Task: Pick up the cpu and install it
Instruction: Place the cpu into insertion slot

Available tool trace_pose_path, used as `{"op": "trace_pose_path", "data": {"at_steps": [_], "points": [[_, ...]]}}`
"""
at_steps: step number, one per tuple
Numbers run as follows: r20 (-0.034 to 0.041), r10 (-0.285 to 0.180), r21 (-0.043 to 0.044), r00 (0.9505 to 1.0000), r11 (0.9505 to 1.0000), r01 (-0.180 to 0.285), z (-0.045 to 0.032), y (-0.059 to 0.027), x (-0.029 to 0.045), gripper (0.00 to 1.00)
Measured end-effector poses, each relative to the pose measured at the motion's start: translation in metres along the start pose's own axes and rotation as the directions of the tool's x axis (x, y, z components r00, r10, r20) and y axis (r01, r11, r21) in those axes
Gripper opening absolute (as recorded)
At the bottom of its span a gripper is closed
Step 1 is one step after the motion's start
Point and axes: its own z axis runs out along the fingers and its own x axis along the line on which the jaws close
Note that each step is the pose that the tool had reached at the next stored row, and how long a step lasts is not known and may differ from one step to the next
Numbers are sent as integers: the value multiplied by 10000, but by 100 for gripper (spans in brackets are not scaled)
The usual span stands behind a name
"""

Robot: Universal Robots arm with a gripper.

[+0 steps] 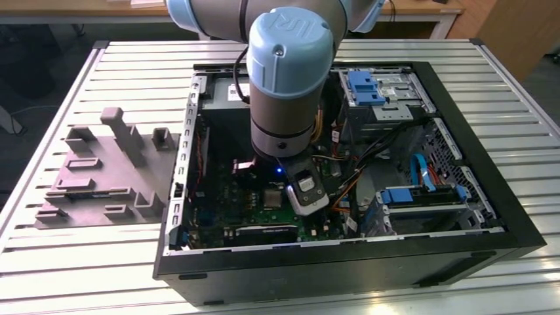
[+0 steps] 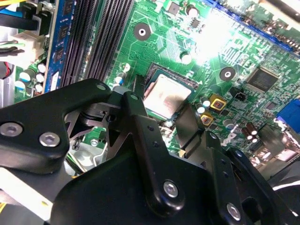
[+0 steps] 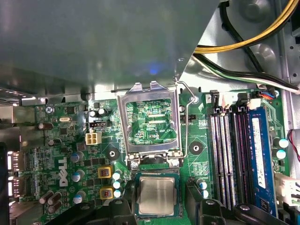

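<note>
Open gripper at the cpu in its socket

The black metal gripper (image 2: 159, 107) is held open, its two fingers (image 2: 140, 129) spread with one on each side of the small, flat, silver-grey square cpu (image 3: 156, 196), and nothing is gripped. The cpu is laid flat in the dark socket (image 3: 133, 187) of the green circuit board (image 3: 65, 123). Just past it, the shiny metal socket lid (image 3: 123, 122) is stood open. Farther off, the black computer case (image 1: 516, 223) is seen on the slatted metal table (image 1: 70, 262), beside the grey plastic tray (image 1: 96, 177).

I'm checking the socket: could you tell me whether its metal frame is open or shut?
Open. In the first wrist view the metal frame stands swung up, with the cpu lying uncovered in the socket.
</note>
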Motion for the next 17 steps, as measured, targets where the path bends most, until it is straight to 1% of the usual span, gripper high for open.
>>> {"op": "trace_pose_path", "data": {"at_steps": [7,9,13,17], "points": [[1,30,-3,10000,10000,-30,0,0,0,53],[9,157,-7,9999,9999,-157,0,0,-1,53],[40,678,-27,9977,9977,-678,1,0,-1,53],[38,691,-54,9976,9976,-691,7,0,0,53]]}}
